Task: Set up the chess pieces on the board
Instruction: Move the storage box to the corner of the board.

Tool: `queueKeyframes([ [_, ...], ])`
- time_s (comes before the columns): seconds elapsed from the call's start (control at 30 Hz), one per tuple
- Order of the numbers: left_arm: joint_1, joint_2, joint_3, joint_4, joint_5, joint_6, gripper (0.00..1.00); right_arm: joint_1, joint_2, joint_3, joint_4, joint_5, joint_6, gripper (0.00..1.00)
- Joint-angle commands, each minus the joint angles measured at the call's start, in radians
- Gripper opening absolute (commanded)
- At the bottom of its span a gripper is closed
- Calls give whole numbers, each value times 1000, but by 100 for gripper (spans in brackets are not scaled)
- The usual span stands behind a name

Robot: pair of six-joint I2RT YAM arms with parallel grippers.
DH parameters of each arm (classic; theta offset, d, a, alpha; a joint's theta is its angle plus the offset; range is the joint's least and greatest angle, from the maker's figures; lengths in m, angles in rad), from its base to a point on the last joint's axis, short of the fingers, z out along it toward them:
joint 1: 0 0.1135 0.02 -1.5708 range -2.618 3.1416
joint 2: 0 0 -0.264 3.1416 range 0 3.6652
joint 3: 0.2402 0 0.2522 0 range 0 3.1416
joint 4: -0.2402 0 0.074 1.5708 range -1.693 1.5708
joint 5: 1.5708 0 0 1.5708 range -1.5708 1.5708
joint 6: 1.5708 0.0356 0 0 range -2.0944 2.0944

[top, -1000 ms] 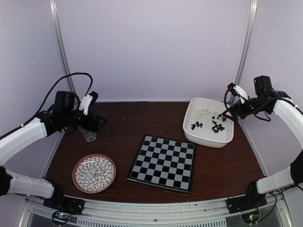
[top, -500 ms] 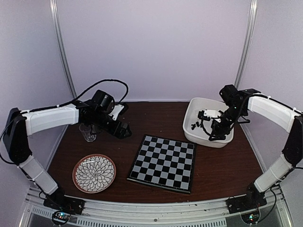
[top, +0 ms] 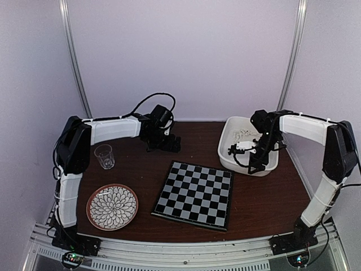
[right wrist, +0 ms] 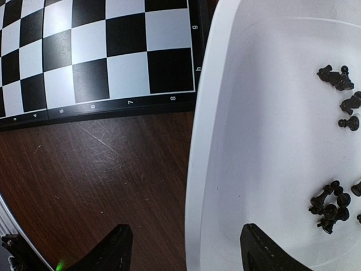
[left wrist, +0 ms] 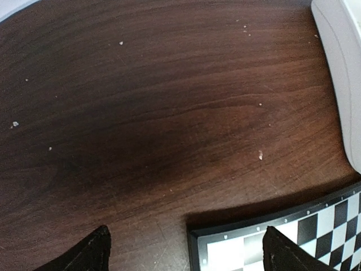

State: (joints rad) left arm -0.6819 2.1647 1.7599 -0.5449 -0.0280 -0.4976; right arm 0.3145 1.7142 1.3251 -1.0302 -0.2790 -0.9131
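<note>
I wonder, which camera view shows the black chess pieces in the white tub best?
The right wrist view: the black chess pieces lie close up in small clusters on the white tub's floor. The top external view shows them only as dark specks; the left wrist view shows just the tub's edge.

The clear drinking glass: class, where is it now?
Top view: the clear drinking glass stands on the left, just behind the round flower-patterned plate, well left of the black-and-grey chessboard.
</note>
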Motion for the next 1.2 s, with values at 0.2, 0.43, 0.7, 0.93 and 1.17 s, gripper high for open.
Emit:
queueKeyframes([
  [0.2,-7,180,223,-61,26,-13,93,2,52,8,-25,79,-54,63],
  [0.43,-7,182,223,-78,15,11,93,-34,6,-42,-75,128,-105,57],
  [0.7,-7,155,192,-78,-9,37,93,-112,-75,-132,-118,145,-154,56],
  [0.93,-7,148,182,-76,-15,44,93,-198,-129,-225,-128,182,-198,56],
  [1.17,-7,152,177,-41,28,53,93,-298,-200,-316,-118,234,-272,56],
])
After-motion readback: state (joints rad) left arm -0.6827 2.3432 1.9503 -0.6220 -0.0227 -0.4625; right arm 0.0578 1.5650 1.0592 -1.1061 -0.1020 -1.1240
